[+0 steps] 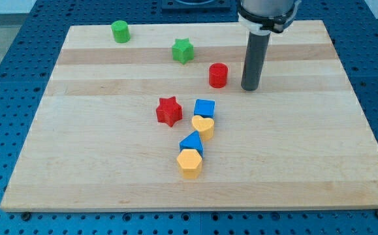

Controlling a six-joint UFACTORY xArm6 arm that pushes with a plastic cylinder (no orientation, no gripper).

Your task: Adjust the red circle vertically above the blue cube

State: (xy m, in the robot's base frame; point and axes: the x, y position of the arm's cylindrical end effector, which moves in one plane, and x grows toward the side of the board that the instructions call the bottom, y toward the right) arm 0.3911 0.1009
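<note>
Working from the view's left, you have the blue cube [204, 108] mid-tabletop [97, 163], touching a yellow heart [203, 126] below it. The red circle [219, 75] sits above it, a little to the right. Your tip [250, 88] rests just right of the circle, apart from it. There is no claw here, only a bare rod holding nothing. Push too hard leftward and the circle may overshoot toward the green star [183, 50].

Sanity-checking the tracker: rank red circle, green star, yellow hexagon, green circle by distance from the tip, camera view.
From my tip:
1. red circle, just to its left
2. green star, up-left
3. yellow hexagon, toward the view's bottom
4. green circle, top left
</note>
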